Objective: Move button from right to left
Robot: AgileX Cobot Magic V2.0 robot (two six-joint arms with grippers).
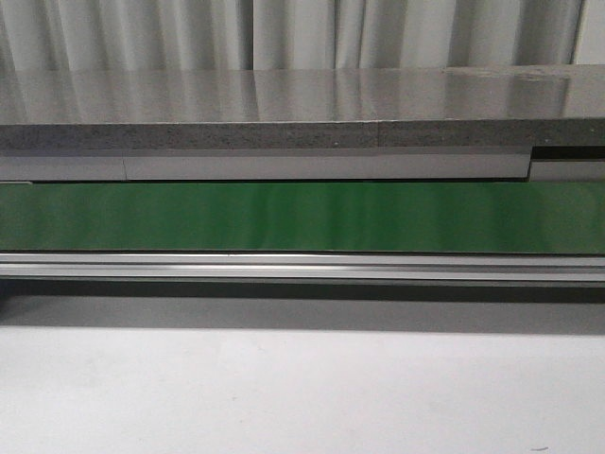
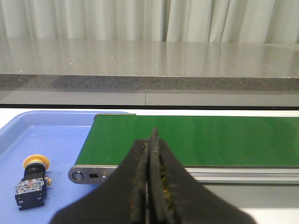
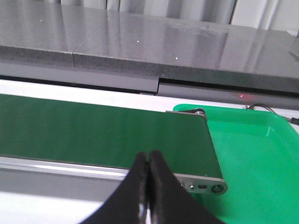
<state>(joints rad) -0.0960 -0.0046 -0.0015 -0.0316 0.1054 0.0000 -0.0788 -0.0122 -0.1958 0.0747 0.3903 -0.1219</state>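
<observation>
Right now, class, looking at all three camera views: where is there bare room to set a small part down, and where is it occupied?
The green conveyor belt is bare along its whole visible length. The green tray past its right end looks empty. The blue tray at the left end is mostly free; only the button lies on its near part. Both grippers, left and right, are shut.

From your left wrist camera you see the left gripper (image 2: 150,154) with its two black fingers pressed together, nothing between them. Beyond it runs the green conveyor belt (image 2: 196,140), its metal end cap (image 2: 88,175) just beside a blue tray (image 2: 56,140). The button (image 2: 32,183) lies in that tray, orange-yellow cap pointing away from you, black body nearer. A grey stone counter (image 2: 149,65) and pale curtains (image 2: 117,18) stand behind.
</observation>
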